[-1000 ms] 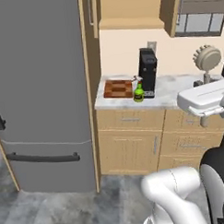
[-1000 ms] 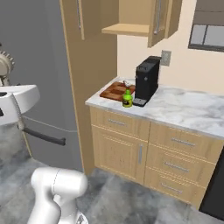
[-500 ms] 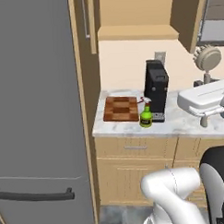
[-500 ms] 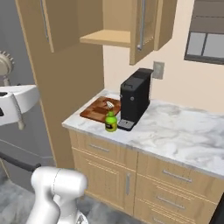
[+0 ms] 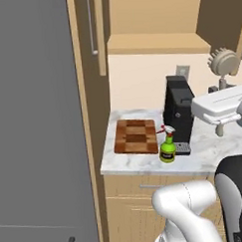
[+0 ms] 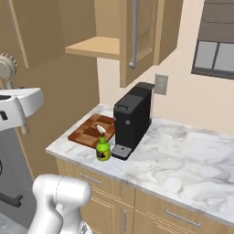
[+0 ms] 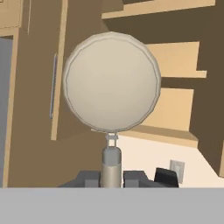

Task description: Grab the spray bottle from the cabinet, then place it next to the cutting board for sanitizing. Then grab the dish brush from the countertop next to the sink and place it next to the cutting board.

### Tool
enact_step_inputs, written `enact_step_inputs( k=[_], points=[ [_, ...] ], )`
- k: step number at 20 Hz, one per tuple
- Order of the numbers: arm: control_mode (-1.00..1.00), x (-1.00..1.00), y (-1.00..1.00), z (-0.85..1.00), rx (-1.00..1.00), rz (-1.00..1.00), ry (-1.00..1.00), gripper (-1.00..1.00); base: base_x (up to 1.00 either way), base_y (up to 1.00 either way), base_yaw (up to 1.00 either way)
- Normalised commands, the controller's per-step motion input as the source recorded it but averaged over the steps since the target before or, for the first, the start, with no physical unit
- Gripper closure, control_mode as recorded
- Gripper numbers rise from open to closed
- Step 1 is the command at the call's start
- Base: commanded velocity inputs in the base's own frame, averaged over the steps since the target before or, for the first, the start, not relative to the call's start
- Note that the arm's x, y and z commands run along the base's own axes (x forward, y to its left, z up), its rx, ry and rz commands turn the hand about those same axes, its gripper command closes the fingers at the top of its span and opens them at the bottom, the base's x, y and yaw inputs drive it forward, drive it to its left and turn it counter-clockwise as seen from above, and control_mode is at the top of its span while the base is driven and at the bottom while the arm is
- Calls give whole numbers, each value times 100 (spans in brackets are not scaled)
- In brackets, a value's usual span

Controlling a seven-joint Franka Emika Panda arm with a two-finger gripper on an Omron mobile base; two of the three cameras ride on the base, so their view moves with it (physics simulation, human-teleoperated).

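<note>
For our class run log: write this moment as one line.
gripper: shut on brush, held up high | spray bottle: on counter beside cutting board | coffee machine: behind bottle

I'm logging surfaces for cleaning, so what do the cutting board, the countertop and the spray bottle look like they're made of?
Cutting board: wood, judging by its matte checkered dark and reddish-brown blocks. Countertop: polished marble or a lookalike, white with grey veins. Spray bottle: probably plastic, with a smooth bright-green body and a whitish nozzle.
</note>
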Motion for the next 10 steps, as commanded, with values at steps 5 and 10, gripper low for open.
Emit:
enact_step_inputs(
  k=[5,10],
  points=[
    [100,0,0,0,0,0,0,100,0,40,8],
    [100,0,0,0,0,0,0,100,15,37,24]
  ],
)
